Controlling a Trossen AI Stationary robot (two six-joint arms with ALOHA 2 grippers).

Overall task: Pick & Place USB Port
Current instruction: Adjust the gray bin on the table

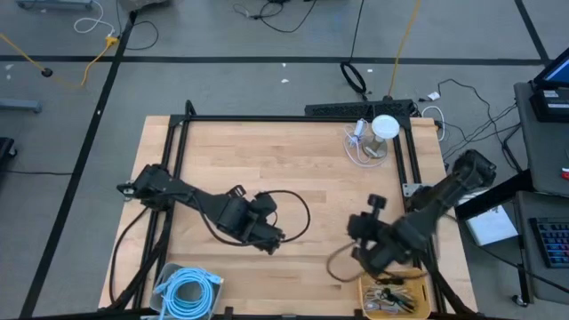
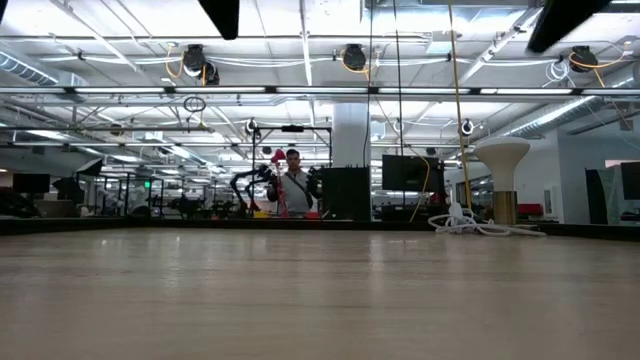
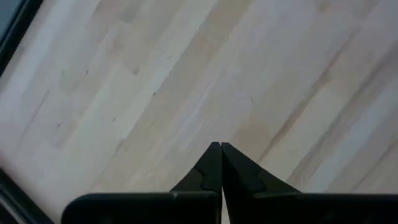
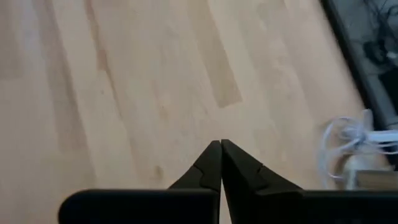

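A white cable [image 1: 360, 147] lies coiled at the foot of a white round-topped stand [image 1: 384, 129] near the table's far right corner; both also show in the low view, the cable [image 2: 470, 226] and the stand [image 2: 500, 165]. The right wrist view catches the cable [image 4: 348, 140] too. A yellow tray [image 1: 366, 293] at the near right edge holds small dark parts. My left gripper [image 3: 220, 146] is shut above bare wood near the table's middle [image 1: 269, 238]. My right gripper [image 4: 220, 144] is shut above bare wood, just beyond the yellow tray [image 1: 363, 242]. No USB port can be made out.
A grey bin with a coiled blue cable [image 1: 188, 292] sits at the near left edge. A black frame [image 1: 267, 118] runs along the table's far and side edges. Bare wood spreads across the middle. A person [image 2: 293, 185] stands far off in the room behind.
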